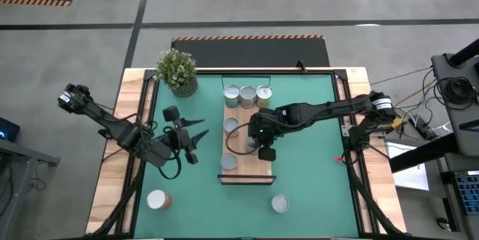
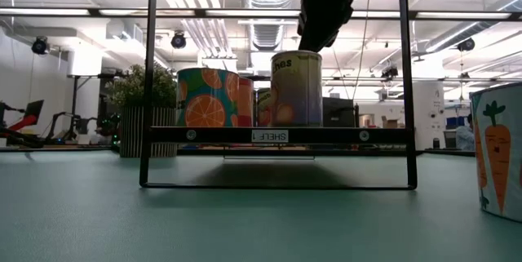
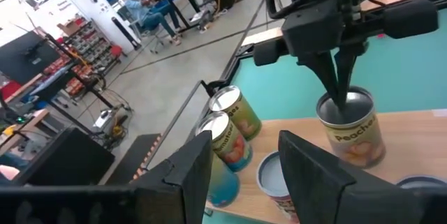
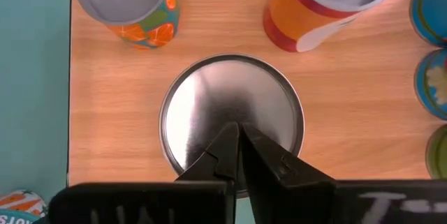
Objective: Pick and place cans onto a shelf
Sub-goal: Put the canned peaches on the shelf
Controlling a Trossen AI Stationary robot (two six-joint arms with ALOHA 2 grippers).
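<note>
Right claw [image 4: 239, 135] pinched closed, empty, over silver-topped peach can [image 4: 232, 116] on light-wood shelf [image 4: 115, 98] — left claw [image 1: 196, 140] partly open beside shelf.

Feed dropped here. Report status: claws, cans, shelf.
Right claw shut, tips on peaches can standing on shelf. Left claw open beside shelf, empty. Two cans on mat.

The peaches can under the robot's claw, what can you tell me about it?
The peaches can is a small round tin with a plain shiny silver top and a cream label with orange peach pictures. It stands upright on the light wooden shelf, near other cans. The right claw, tips shut together, is right above its lid.
</note>
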